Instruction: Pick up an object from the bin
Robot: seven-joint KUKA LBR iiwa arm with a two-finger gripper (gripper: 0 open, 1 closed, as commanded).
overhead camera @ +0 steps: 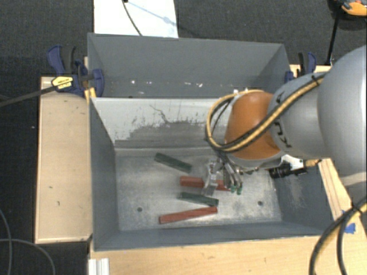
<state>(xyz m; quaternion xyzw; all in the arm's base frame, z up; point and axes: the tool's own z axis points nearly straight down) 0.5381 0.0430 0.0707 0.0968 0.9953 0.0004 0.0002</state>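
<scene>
Okay, we see the gripper [217, 180] low in the bin [103, 171], at the right end of the short red bar [191, 181], dark green bar [199, 198] just beside it — likely lined up to grasp there; whether it is open or holding anything we cannot tell.

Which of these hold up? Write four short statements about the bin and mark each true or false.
1. Four bars lie on the floor of the bin. True.
2. All bars are green. False: the upper green bar and lower green bar are dark green; two others are red.
3. The long red bar lies nearest the front wall. True.
4. The jaws are by the left wall. False: right of centre, beside the short red bar.
</scene>
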